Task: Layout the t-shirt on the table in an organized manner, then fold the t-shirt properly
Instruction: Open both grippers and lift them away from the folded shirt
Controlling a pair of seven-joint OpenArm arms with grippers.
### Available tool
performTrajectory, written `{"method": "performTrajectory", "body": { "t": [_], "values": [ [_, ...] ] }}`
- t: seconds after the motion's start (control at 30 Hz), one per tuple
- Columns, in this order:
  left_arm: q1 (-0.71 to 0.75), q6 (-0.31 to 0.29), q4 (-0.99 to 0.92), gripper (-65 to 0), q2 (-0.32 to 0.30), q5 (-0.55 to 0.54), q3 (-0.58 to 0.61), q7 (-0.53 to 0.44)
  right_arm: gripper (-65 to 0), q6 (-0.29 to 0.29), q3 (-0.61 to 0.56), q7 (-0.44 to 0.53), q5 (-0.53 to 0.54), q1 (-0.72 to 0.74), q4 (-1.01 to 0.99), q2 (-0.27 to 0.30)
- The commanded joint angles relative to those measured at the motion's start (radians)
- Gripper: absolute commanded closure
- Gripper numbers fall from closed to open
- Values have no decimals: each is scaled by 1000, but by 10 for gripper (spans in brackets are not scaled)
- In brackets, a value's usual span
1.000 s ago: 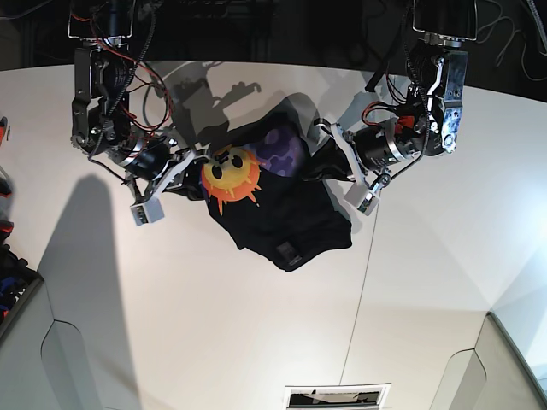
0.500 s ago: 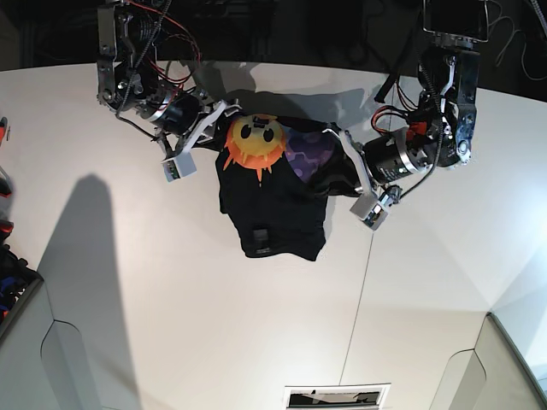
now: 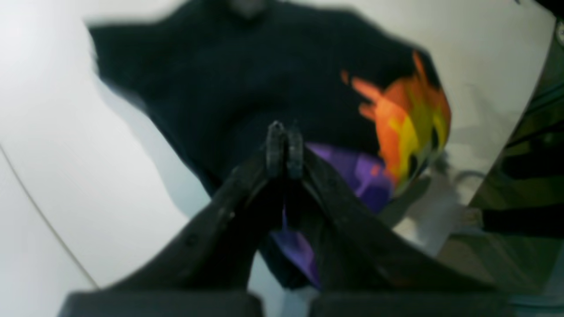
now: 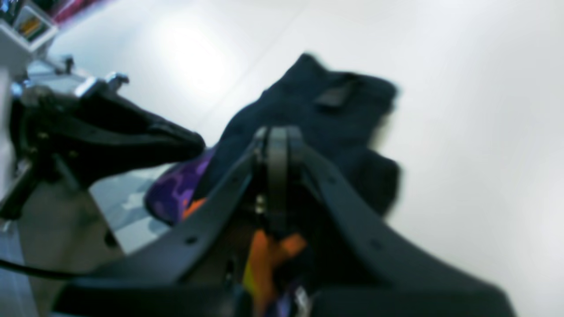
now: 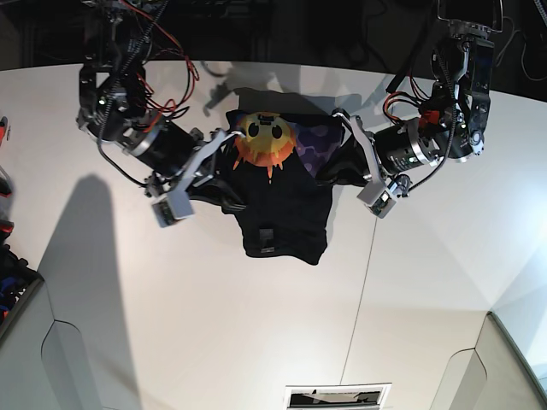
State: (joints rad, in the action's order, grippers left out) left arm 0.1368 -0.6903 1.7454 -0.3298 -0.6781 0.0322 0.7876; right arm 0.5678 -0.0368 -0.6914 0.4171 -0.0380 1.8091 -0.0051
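Note:
The black t-shirt [image 5: 282,213] lies on the white table below my two grippers. Its orange-yellow sun-face [image 5: 267,137] and purple print [image 5: 318,137] face the base camera near the top. My left gripper [image 5: 344,121] is shut and empty over the shirt's right side; in the left wrist view its jaws [image 3: 284,145] are pinched together over black cloth [image 3: 211,79]. My right gripper [image 5: 229,138] is shut and empty over the shirt's left side; in the right wrist view [image 4: 275,145] cloth [image 4: 317,110] trails beyond it.
A thin dark seam [image 5: 363,282] runs down the table right of the shirt. A bin with coloured items [image 5: 10,282] stands at the left edge. A dark slot [image 5: 338,395] sits at the table's front edge. The left arm's gripper [image 4: 110,127] shows in the right wrist view.
Both grippers have risen. The sun print moved up and to the right. The right arm's body swung down and left.

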Motion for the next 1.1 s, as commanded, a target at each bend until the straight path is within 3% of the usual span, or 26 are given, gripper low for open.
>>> {"method": "performTrajectory", "body": {
  "t": [0.0,0.13,0.33,0.5,0.7,0.83,1.07],
  "values": [
    [-9,-8,-12,0,-3,-5,-6,-36,0,4,-31,33,-24,26,-29,-3],
    [3,-8,-127,0,10,48,-6,-111,0,3,-97,102,-101,48,-259,-3],
    [1,-8,-181,0,31,46,-6,-111,0,3,-98,187,-113,48,-453,2],
    [2,-8,-107,0,31,-17,-48,-93,0,3,-98,176,-95,48,-331,3],
    [3,-8,100,0,29,-77,-144,5,0,-4,-98,106,-95,46,-78,3],
    [41,-8,146,0,-5,-126,-183,3,0,-19,-98,50,-95,45,27,8],
    [275,-8,244,0,-48,-148,-259,37,0,-22,-77,2,-60,-90,161,100]
  ]
}}
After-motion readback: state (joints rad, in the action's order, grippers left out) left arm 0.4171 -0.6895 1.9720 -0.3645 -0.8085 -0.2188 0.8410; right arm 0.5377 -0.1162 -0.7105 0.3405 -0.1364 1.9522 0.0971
